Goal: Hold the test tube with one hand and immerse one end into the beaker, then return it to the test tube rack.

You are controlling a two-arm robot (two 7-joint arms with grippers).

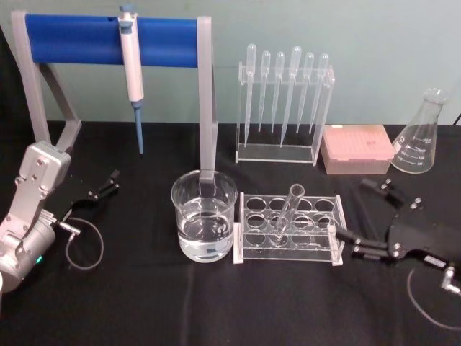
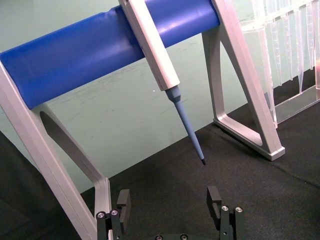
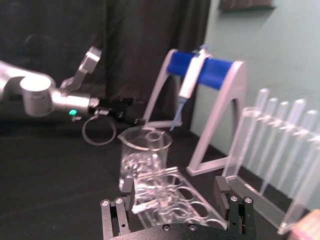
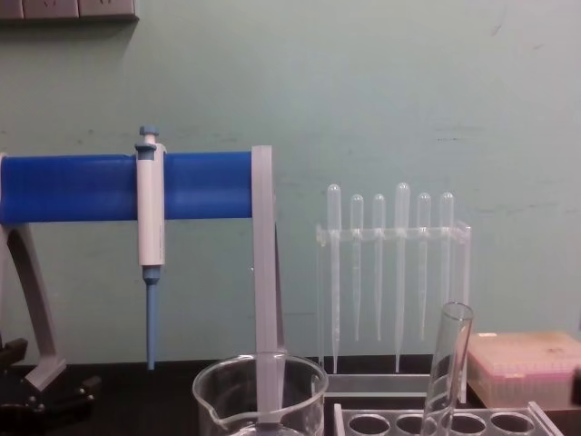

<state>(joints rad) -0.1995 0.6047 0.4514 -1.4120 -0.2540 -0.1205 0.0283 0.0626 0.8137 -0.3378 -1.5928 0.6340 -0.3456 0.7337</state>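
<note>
Right claw (image 1: 351,207) sits low over the table, its 2 fingers spread wide with nothing between them, aimed at the rack (image 1: 288,254) just ahead of its tips. Past those tips the test tube (image 1: 288,213) stands in 1 of the rack's holes, leaning, open rim up. Farther on, just beside the rack's far end, stands the beaker (image 1: 204,216), partly filled with water.

I judge the lean to be the main hazard. If the fingers close off-centre, they may push the tube over or jam it against the hole's edge, and a slanted lift could drag the light rack along. Smooth glass may also slip in a loose grip. Because the beaker is so near, a hasty swing could knock the tube against its rim.

Left claw (image 1: 102,186) rests well beyond the beaker by the blue pipette stand (image 1: 108,40), open and empty.
</note>
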